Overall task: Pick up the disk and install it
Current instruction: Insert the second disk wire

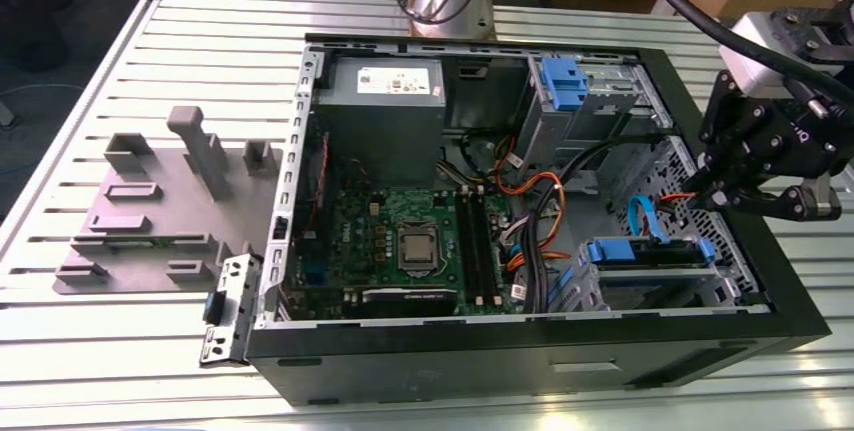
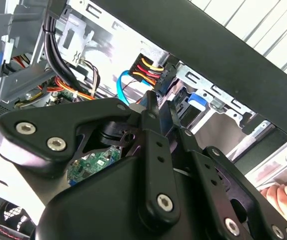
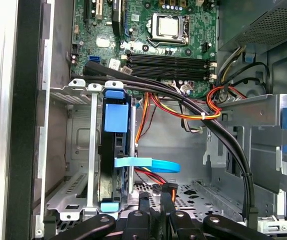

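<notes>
In the exterior view, a grey moulded plastic fixture tray is lying at the exterior view's left on the slatted metal bench. Beside it, one open black computer case is showing a green motherboard, a grey power-supply box and one blue plastic tab at the far bay. The black gripper is hovering over the case's edge at the exterior view's right, jaws drawn close together and holding nothing.

In the first wrist view, the disk, a dark drive seen edge-on in a blue plastic carrier bracket, is sitting upright inside the metal drive cage, with a blue flat cable reaching its side.

In the second wrist view, a person's hand is appearing beyond the case.
</notes>
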You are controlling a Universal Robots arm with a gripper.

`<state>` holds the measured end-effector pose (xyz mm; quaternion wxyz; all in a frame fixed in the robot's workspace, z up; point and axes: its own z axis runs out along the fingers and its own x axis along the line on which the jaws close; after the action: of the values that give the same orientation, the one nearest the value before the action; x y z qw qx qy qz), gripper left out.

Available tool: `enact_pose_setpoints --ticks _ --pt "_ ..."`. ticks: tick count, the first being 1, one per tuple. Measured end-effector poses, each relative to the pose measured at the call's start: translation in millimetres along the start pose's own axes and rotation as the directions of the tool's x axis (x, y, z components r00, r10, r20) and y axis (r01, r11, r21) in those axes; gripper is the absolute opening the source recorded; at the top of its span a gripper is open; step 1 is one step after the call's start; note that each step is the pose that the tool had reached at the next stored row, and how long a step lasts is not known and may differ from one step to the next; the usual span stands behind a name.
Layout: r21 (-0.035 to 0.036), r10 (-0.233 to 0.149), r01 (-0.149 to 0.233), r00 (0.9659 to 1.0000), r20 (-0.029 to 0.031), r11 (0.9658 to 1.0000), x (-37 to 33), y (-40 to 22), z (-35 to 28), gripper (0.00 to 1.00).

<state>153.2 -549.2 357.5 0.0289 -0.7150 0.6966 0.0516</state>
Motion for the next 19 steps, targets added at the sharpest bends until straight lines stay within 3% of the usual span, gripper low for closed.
enact_pose_setpoints --ticks 3,4,9,11,19 --pt "0.0000 0.000 0.000 1.0000 0.0000 1.0000 0.0 0.0 -0.2 0.24" --pt "0.0000 0.000 0.000 1.0000 -0.0002 1.0000 0.0 0.0 -0.3 0.31" --pt "0.0000 0.000 0.000 1.0000 -0.0001 1.0000 -0.1 0.0 -0.6 0.31" --pt "0.0000 0.000 0.000 1.0000 -0.0001 1.0000 -0.7 0.2 -6.5 0.31" --pt "0.0000 0.000 0.000 1.0000 -0.0004 1.0000 -1.2 0.2 -6.9 0.31"
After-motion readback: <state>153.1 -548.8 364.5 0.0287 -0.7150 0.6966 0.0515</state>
